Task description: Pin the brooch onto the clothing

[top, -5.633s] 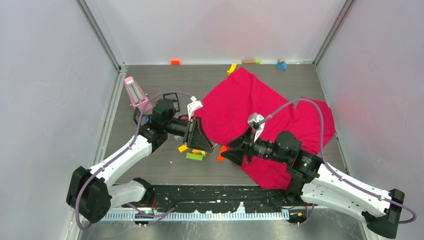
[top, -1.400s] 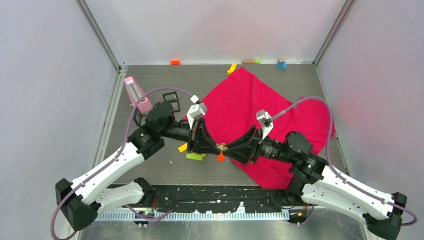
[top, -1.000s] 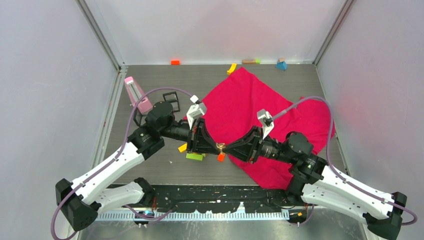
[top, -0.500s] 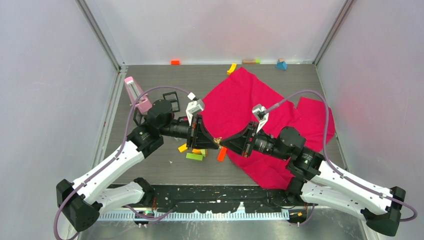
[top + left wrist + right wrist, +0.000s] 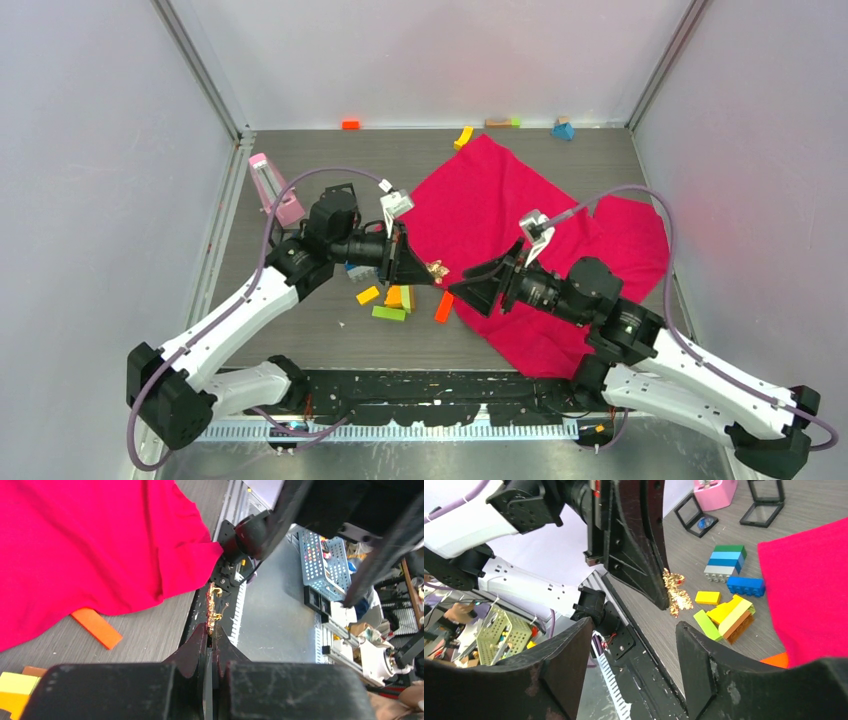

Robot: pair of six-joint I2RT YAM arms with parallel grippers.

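The brooch (image 5: 437, 268) is a tiny gold glittery piece, not pink in these views. My left gripper (image 5: 428, 276) is shut on it and holds it in the air above the table, just left of the clothing's near edge. It sticks out past the shut fingertips in the left wrist view (image 5: 214, 607). The clothing (image 5: 500, 210) is a crimson-red T-shirt spread across the table's right half. My right gripper (image 5: 470, 290) is open and empty, pointing at the brooch from a short gap away. The right wrist view shows the brooch (image 5: 675, 596) beyond the open gripper (image 5: 634, 630).
Loose toy blocks (image 5: 395, 298) and an orange strip (image 5: 443, 306) lie under the grippers. A pink object (image 5: 270, 185) and black frames (image 5: 345, 195) stand at the left. Small blocks (image 5: 463, 136) sit along the back edge.
Both grippers met at the brooch a second ago. The right gripper has since opened and drawn back to the right. The left gripper kept the brooch and moved it slightly back.
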